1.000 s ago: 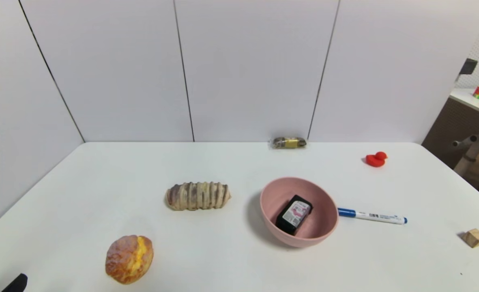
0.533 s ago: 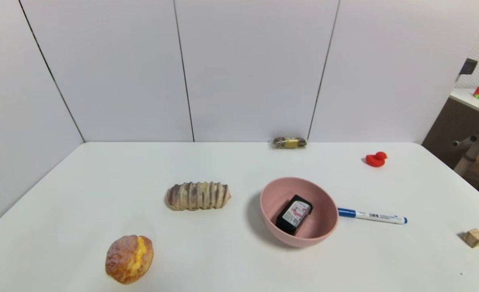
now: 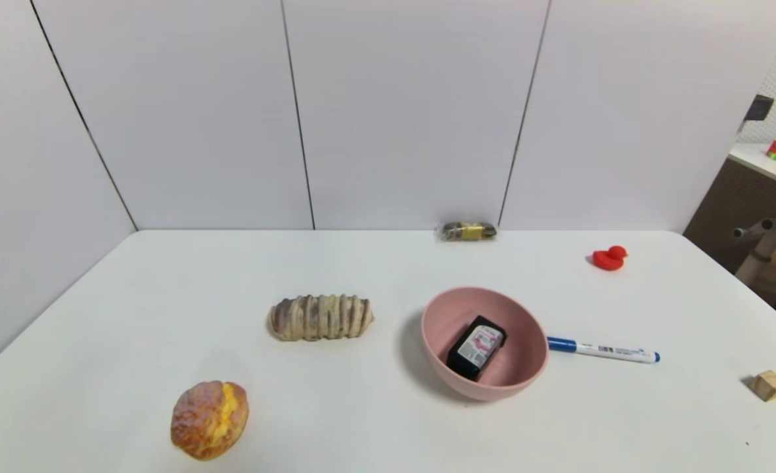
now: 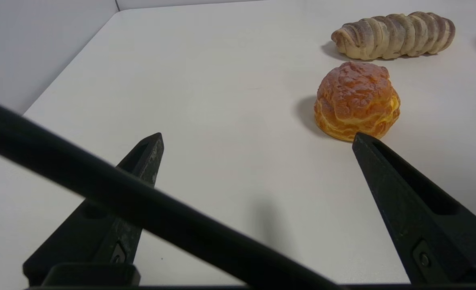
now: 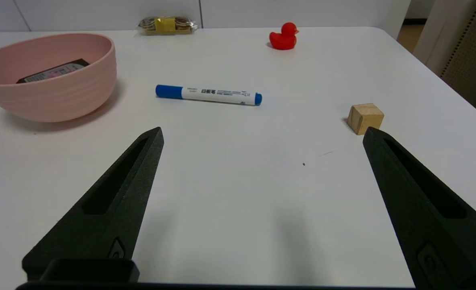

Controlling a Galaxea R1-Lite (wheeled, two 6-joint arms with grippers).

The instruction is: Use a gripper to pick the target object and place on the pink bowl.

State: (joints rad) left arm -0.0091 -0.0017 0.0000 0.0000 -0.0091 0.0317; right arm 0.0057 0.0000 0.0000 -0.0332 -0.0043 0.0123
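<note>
Since the target object (image 3: 476, 346) lay tilted inside the pink bowl (image 3: 440, 312), your placement looked complete; left gripper (image 4: 258, 139) and right gripper (image 5: 262, 135) were spread, empty, well apart from the bowl over the table (image 3: 361, 420).

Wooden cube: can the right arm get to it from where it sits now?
Probably yes. The right gripper has its fingers open over bare table, and the wooden cube sits just beyond one fingertip with nothing between; the marker lies off to the side.
</note>
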